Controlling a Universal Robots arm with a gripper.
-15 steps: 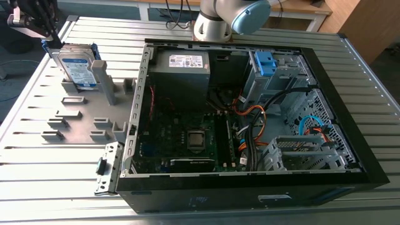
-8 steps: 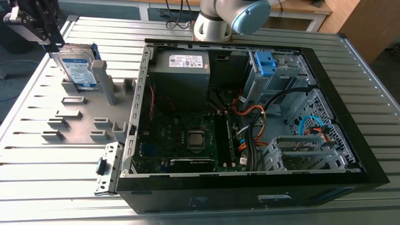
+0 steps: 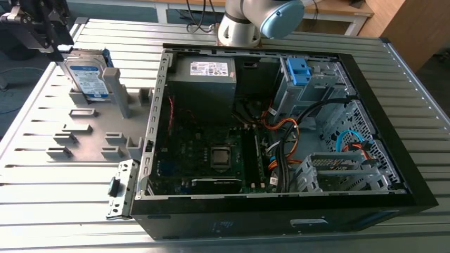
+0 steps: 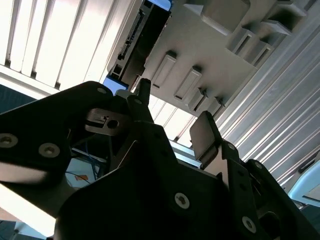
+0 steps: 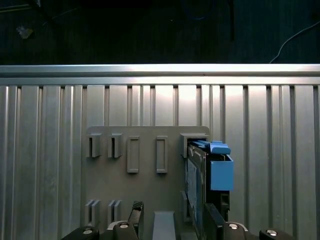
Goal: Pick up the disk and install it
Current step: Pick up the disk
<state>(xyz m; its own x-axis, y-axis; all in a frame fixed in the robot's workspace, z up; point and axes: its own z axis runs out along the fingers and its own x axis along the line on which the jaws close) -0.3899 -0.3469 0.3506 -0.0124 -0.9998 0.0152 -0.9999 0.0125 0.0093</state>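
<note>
The disk stands on edge in a slot of the grey holder plate at the exterior view's left, its white-and-blue label facing out. Its bright blue frame shows in the first wrist view. In the second wrist view the disk shows its dark connector edge. My gripper hangs just above and beside the disk's top edge, apart from it. It is open in both wrist views, with one finger over the plate and the other finger in line with the disk. Nothing is held between them.
An open black computer case lies at the exterior view's right, with a motherboard, a grey power supply, cables and a drive cage with a blue clip. The holder plate carries several empty slots. Everything rests on a ribbed metal table.
</note>
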